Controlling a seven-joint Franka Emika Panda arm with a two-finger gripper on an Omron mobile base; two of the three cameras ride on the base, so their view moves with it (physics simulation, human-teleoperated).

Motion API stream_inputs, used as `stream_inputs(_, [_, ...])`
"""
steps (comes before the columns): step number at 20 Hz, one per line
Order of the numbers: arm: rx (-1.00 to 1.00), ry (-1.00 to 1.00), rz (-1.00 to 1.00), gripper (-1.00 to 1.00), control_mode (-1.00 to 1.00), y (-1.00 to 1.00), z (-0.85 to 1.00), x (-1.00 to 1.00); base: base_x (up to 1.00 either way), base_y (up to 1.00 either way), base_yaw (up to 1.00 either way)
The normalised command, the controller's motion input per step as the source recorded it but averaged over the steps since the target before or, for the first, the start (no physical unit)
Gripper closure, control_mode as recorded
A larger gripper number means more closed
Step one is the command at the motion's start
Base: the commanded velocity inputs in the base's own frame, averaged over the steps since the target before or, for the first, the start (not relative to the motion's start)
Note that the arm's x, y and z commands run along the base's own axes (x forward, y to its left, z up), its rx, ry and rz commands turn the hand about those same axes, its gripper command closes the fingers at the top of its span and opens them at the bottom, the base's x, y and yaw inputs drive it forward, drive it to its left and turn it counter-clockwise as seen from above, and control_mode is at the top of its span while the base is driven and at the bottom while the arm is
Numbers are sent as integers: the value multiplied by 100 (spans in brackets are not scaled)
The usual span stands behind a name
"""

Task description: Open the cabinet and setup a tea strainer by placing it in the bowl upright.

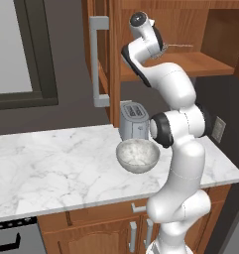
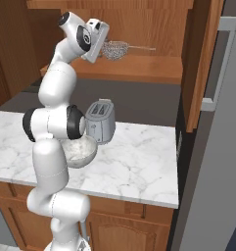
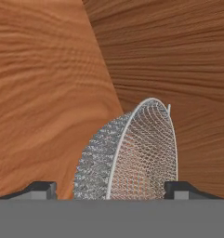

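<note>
The cabinet [image 1: 102,54] hangs on the wall with its doors swung open [image 2: 203,63]. On its inner shelf lies the tea strainer [image 2: 117,50], a silver mesh basket with its thin handle [image 1: 180,45] pointing right. My gripper [image 2: 106,49] reaches into the cabinet at the basket. In the hand view the mesh basket [image 3: 132,153] stands on edge between my two fingertips, and the gripper [image 3: 111,190] is open around it, the right tip close to the rim, the left one apart. The speckled grey bowl [image 1: 137,155] sits on the marble counter below, beside my arm [image 2: 79,150].
A grey two-slot toaster [image 1: 133,119] stands just behind the bowl. The open left door with its long bar handle [image 1: 97,62] juts out toward me. A dark window frame [image 1: 29,54] is at the left. The counter ends at the right [image 2: 173,196].
</note>
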Motion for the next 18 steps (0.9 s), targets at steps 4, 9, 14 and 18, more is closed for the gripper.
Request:
stream_inputs(4, [0, 0, 0, 100, -100, 0, -4, 0, 0, 0, 0])
stream_inputs(9, [0, 0, 0, 100, -100, 0, -1, 0, 0, 0, 0])
stream_inputs(14, [0, 0, 0, 100, -100, 2, 0, 0, 0, 0, 0])
stream_inputs(18, [0, -4, 0, 100, -100, 21, 0, 0, 0, 0, 0])
